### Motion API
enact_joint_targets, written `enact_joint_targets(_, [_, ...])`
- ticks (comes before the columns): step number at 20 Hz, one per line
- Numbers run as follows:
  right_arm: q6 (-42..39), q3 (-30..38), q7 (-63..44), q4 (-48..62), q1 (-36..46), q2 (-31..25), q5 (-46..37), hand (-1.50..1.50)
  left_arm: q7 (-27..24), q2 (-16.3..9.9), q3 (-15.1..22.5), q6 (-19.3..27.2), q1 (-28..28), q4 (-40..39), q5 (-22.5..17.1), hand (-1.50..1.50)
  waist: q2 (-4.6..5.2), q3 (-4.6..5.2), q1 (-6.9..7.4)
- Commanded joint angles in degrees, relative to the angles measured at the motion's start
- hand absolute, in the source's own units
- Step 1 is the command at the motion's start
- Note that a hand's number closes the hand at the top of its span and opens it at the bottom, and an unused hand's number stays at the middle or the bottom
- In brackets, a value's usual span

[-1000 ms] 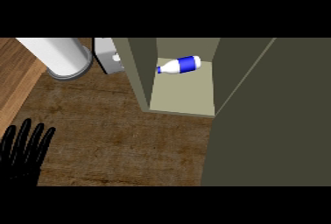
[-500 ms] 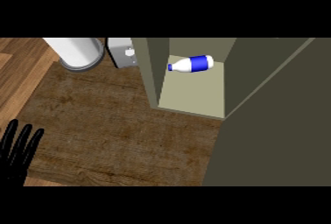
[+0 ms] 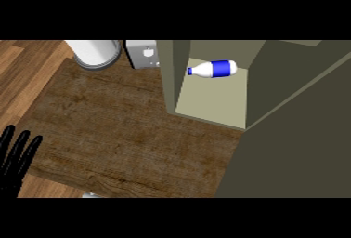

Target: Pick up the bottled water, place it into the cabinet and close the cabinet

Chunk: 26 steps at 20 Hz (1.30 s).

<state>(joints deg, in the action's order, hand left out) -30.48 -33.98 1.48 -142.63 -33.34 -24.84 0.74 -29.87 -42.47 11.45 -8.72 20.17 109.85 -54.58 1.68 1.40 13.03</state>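
Note:
The bottled water (image 3: 214,69), white with a blue label, lies on its side on the pale shelf inside the cabinet (image 3: 212,100) at the upper right. The cabinet's dark olive door (image 3: 295,148) stands open and fills the right side of the head view. My left hand (image 3: 15,160) shows at the lower left edge, fingers straight and pointing up, holding nothing, far from the bottle. My right hand appears nowhere in the view.
A white cylindrical container (image 3: 94,52) stands at the top left on the wooden counter (image 3: 123,135). A grey boxy appliance (image 3: 142,54) sits next to it, against the cabinet's left wall.
The view has shifted: cabinet, bottle and containers sit further right in the picture, and my left hand lies closer to the left edge. The bottle stays on the shelf.

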Motion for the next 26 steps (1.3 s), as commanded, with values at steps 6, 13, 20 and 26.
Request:
enact_joint_targets(6, [-2.46, -6.42, -8.07, -1.05, 10.87, 0.14, -1.82, 1.50, 0.39, -1.37, -1.22, -1.99, -0.06, -0.52, -0.82, -1.50, 0.04, 0.23, 1.28])
enact_joint_targets(13, [-2.81, -5.59, -9.65, -0.20, 14.86, -0.23, -0.88, 1.50, 1.04, -2.58, -2.62, -3.06, -0.52, -1.67, -1.88, -1.50, 0.21, 0.39, 0.90])
enact_joint_targets(20, [-1.25, -4.94, -10.08, 1.30, 14.98, 1.77, 1.76, 1.50, 0.87, -2.63, -3.16, -4.11, -0.31, -1.99, -2.69, -1.50, 0.86, 0.35, 0.98])
enact_joint_targets(26, [-3.18, -7.41, -8.99, 4.14, 14.31, 2.50, 6.62, 1.50, 0.59, -3.06, -4.08, -5.00, -1.37, -2.42, -2.80, -1.50, 2.59, 0.18, 3.55])
